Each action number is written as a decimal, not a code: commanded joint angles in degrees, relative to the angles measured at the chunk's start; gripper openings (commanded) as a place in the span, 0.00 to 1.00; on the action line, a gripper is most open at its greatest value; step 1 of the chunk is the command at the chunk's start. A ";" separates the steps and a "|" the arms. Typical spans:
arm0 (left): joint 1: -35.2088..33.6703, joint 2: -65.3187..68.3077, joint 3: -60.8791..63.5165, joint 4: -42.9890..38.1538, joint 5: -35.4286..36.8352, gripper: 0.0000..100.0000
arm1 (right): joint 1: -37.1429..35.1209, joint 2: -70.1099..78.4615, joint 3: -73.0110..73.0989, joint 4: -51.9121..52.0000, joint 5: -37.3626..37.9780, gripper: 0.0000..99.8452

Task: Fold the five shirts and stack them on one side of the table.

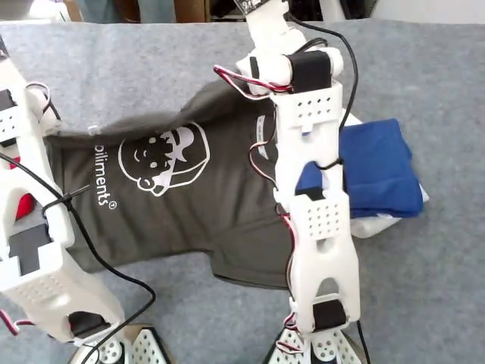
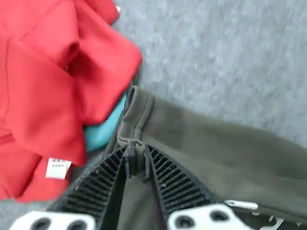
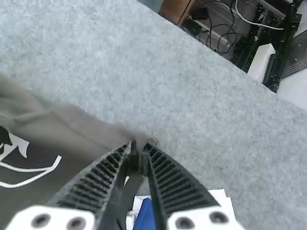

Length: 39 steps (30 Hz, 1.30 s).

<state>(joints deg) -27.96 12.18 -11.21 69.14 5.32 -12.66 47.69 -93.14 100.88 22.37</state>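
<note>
olive T-shirt [image 1: 189, 220]: dark olive-grey, with white cartoon-face print [image 1: 163, 159] and white lettering. blue shirt [image 1: 379, 167]: solid royal blue. white shirt [image 1: 375, 225]: plain. red shirt [image 2: 43, 81]: solid red, with white label [image 2: 58, 167] (tiny dark print, unreadable). teal shirt [image 2: 103, 134]: plain teal. table cover [image 1: 424, 68]: mottled grey felt. arms [image 1: 322, 220] white, motors [image 1: 307, 70] black. left gripper [image 2: 136, 155] and right gripper [image 3: 138, 153]: black, ribbed.

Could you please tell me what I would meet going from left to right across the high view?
left arm → white face print on the dark shirt → right arm → folded blue shirt
</note>
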 commanded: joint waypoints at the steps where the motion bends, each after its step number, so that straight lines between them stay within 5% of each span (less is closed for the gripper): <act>1: 0.57 -2.55 3.38 2.46 -3.52 0.03 | -1.93 -1.71 2.24 0.70 0.79 0.01; 10: -1.36 -23.12 30.11 -6.86 -7.47 0.03 | -3.25 -21.23 37.41 -0.79 -0.70 0.01; 18: -1.89 -37.98 41.63 -6.51 -7.47 0.03 | 0.53 -35.21 54.99 -2.29 -0.09 0.01; 31: -10.15 -42.64 54.81 -8.18 -14.68 0.03 | -3.25 -69.05 120.04 -28.31 -2.99 0.01; 39: -5.14 -42.73 59.91 -4.13 -16.88 0.03 | 5.45 -78.73 131.30 -31.12 -1.49 0.01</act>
<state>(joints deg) -34.73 -28.88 48.40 64.48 -11.12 -10.02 -27.12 36.79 70.73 19.47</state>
